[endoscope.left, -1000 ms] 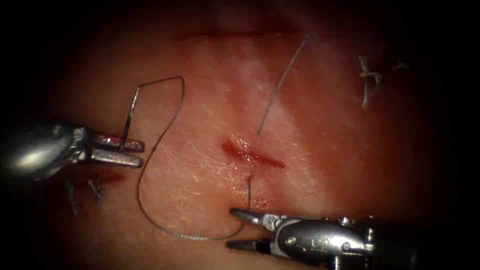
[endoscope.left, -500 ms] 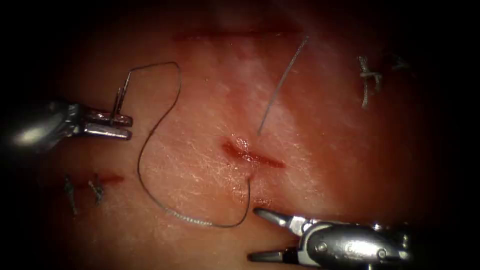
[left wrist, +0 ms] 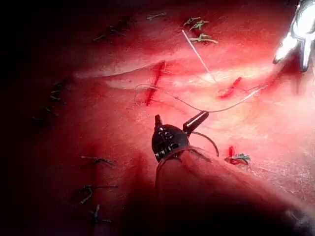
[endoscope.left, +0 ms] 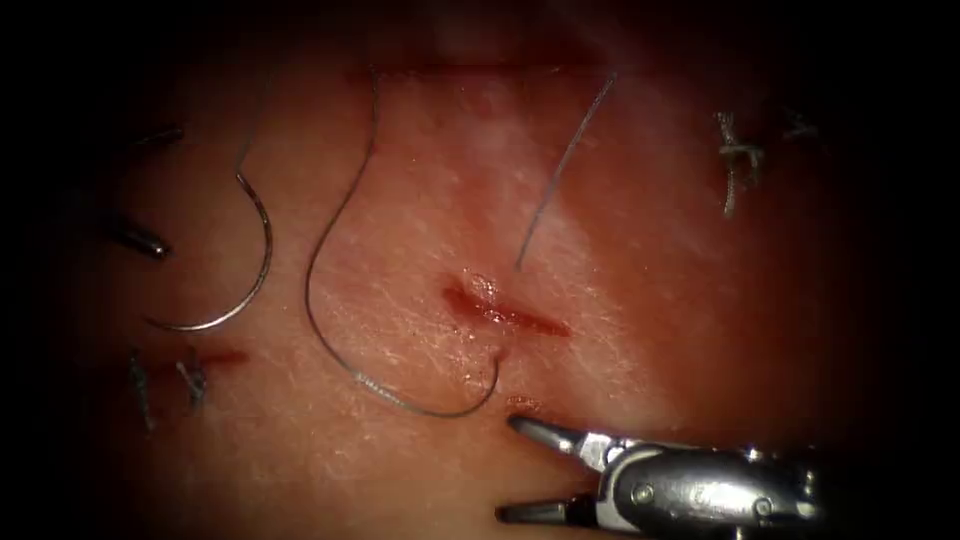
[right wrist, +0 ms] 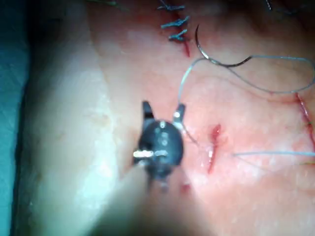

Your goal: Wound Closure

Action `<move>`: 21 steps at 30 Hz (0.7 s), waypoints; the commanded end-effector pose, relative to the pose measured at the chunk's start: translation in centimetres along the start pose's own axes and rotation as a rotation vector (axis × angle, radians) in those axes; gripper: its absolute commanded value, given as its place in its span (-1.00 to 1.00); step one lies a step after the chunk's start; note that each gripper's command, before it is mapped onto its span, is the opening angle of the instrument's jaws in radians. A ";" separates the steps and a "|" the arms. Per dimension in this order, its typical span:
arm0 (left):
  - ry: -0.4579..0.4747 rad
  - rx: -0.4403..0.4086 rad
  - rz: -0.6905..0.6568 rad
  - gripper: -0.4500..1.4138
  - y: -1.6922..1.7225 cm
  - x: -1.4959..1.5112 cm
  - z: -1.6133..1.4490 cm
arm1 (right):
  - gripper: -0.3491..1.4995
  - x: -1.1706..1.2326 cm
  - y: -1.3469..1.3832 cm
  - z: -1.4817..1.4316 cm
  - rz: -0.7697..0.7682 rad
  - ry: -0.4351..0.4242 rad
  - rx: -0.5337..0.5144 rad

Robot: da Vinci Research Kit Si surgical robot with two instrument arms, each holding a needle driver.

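The tissue [endoscope.left: 620, 260] carries a short cut [endoscope.left: 505, 312] near the middle of the endoscope view, wet with red fluid [endoscope.left: 462, 297] along its length; the right arm's tool [endoscope.left: 515, 470] lies below the cut with its two jaws spread wide apart and nothing between them, and the right wrist view shows the same tool [right wrist: 164, 107] gaping over bare tissue just beside the cut; the left arm's tool [endoscope.left: 160, 188] sits at the dim left edge, well left of the cut, its jaws also parted and holding nothing, as the left wrist view confirms [left wrist: 180, 118]; the needle [endoscope.left: 268, 250] lies free of both tools to the left of the cut, near the left tool's jaws, its whole curve visible and none of it in the tissue; the thread [endoscope.left: 312, 270] comes down in a long bend between needle and cut, loops under and enters the tissue just below the cut, while its free tail [endoscope.left: 565, 165] rises from just above the cut toward the upper right; an older knotted stitch [endoscope.left: 738, 155] sits far right, and cut ends of thread [endoscope.left: 190, 380] lie at lower left.
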 end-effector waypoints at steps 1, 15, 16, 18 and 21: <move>0.001 0.013 -0.015 0.78 -0.05 -0.01 0.03 | 0.74 -0.04 -0.03 0.09 0.000 0.001 0.002; -0.024 0.212 -0.259 0.46 -0.32 0.11 0.46 | 0.72 -0.05 -0.07 0.13 0.002 0.000 0.001; -0.038 0.223 -0.255 0.46 -0.33 0.08 0.49 | 0.72 -0.05 -0.07 0.13 0.002 0.000 0.001; -0.078 0.248 -0.245 0.46 -0.36 -0.01 0.56 | 0.72 -0.04 -0.08 0.13 0.002 0.000 0.000; -0.118 0.267 -0.250 0.57 -0.41 -0.16 0.64 | 0.72 -0.03 -0.09 0.14 0.002 0.000 0.000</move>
